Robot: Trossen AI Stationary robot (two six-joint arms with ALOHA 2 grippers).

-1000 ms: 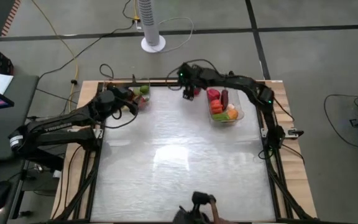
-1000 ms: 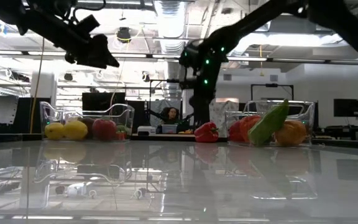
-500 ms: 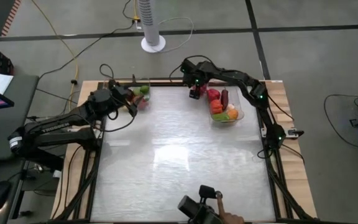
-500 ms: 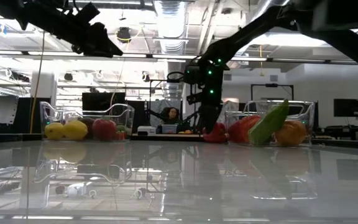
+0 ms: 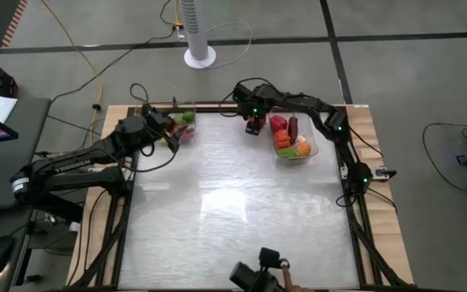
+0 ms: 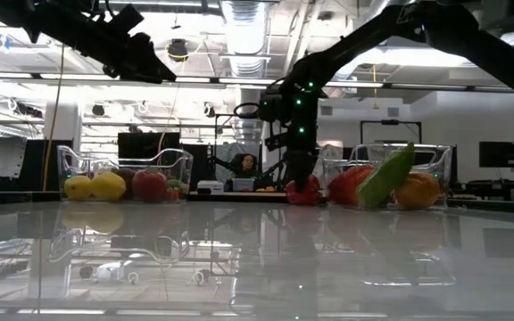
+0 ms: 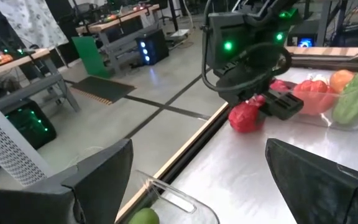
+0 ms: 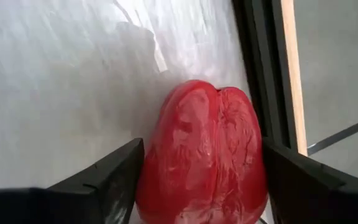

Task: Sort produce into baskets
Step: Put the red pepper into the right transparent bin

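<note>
A red pepper (image 8: 204, 149) lies on the table near the far edge, just left of the right basket (image 5: 294, 139). That basket holds several pieces of produce, among them a green cucumber (image 6: 386, 176). My right gripper (image 5: 255, 126) points steeply down over the pepper and is closing around it. The left basket (image 6: 123, 174) at the far left holds lemons, a tomato and a lime (image 7: 145, 216). My left gripper (image 7: 199, 146) hovers open above that basket with nothing between its fingers. My right gripper is closing on the red pepper between its two fingers, one on each of its bulging sides (image 8: 151, 165). The fingers (image 8: 114, 177) come from above, slanting down. The pepper rests on the table (image 6: 303, 190).
The dark frame rail and wooden border (image 8: 288, 74) run close behind the pepper at the far edge. A fan stand (image 5: 199, 55) is beyond the table. A person's hand with a device (image 5: 264, 272) shows at the near edge. The table's wide middle (image 5: 233, 203) is bare.
My right gripper has gone down and toward the right basket, tipping to point more steeply down, and now straddles the red pepper that lay beside it a second ago. The pepper has stayed in place.
</note>
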